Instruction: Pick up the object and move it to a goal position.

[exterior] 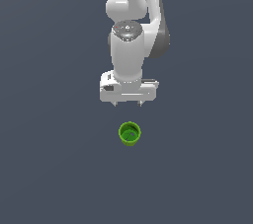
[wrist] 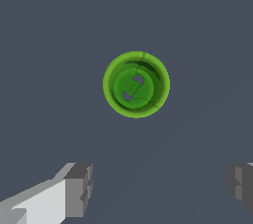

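Worktop [exterior: 44,168]: flat dark grey-blue surface, fills both views.

Arm [exterior: 129,50]: white, jointed, descends from the top of the exterior view, wrist pointing down.

Claw [exterior: 127,103]: released, fingers [wrist: 79,188] spread wide apart, holding nothing; wider than the cup.

Cup [exterior: 129,133]: small, bright green, round rim, darker inside, upright on the worktop just beyond the claw's fingertips, apart from them, not between the fingers.
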